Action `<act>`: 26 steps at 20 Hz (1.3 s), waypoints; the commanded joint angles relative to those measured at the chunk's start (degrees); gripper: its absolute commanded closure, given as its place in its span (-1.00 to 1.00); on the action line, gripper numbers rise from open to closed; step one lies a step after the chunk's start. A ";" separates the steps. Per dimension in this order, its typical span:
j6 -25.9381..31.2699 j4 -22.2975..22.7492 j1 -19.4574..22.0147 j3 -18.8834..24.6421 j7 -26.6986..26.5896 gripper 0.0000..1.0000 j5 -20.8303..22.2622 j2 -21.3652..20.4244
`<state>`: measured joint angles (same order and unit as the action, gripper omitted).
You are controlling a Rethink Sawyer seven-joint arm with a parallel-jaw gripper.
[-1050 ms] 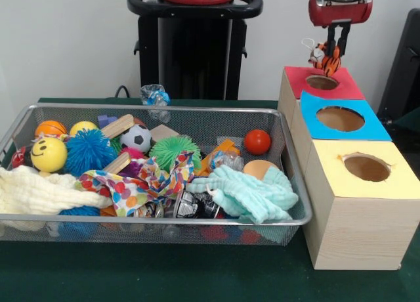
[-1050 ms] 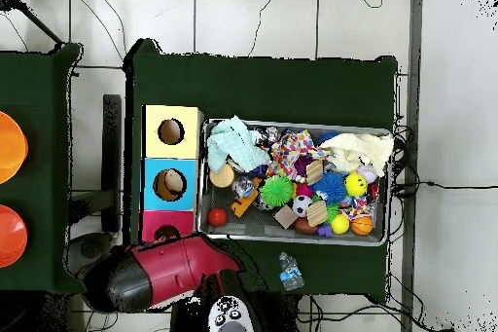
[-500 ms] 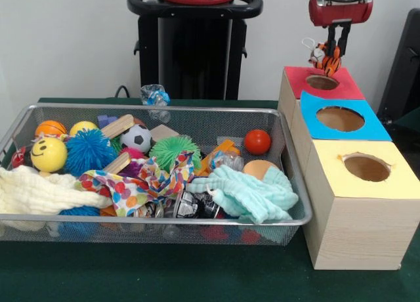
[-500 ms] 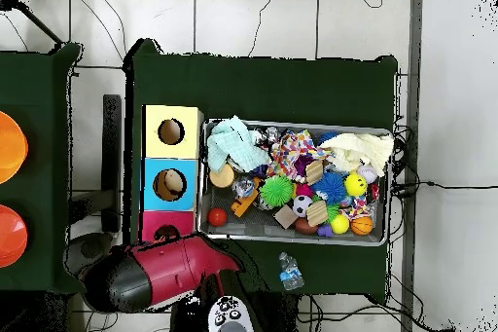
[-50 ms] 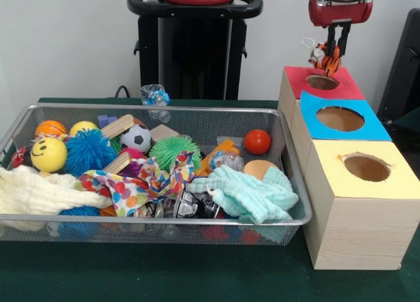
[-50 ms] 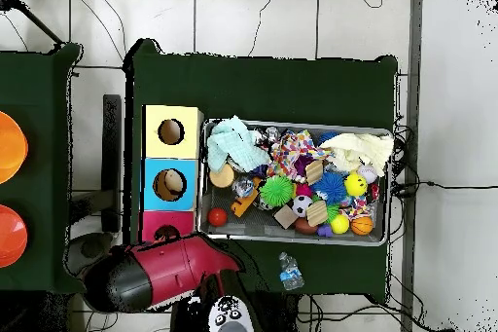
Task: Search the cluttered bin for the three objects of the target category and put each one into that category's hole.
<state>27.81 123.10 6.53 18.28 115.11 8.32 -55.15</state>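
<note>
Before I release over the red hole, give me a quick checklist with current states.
1. Grip: gripper shut on the tiger toy: ok.
2. Toy held above the red hole, not touching the box: ok.
3. Exact centring over the hole: cannot tell.
4. Red hole opening unblocked: ok.
5. Toy's loop free of the fingers: ok.

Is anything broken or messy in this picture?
Yes, a little. The yellow hole has a ragged, torn-looking rim, unlike the neat blue hole. A crumpled plastic bottle lies on the table behind the bin, outside it. The bin itself is just a jumble of toys and cloths.
</note>
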 commanded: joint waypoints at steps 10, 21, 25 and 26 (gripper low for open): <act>-2.91 2.56 3.55 5.57 -1.65 -1.00 3.13 0.58; -3.43 3.10 3.77 5.70 -0.43 -1.00 2.44 0.87; -3.64 2.90 3.45 5.41 -0.16 -1.00 2.59 1.02; -3.90 3.06 3.44 5.38 -0.09 -1.00 2.65 1.06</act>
<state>27.45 123.40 8.05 20.11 115.11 8.33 -55.13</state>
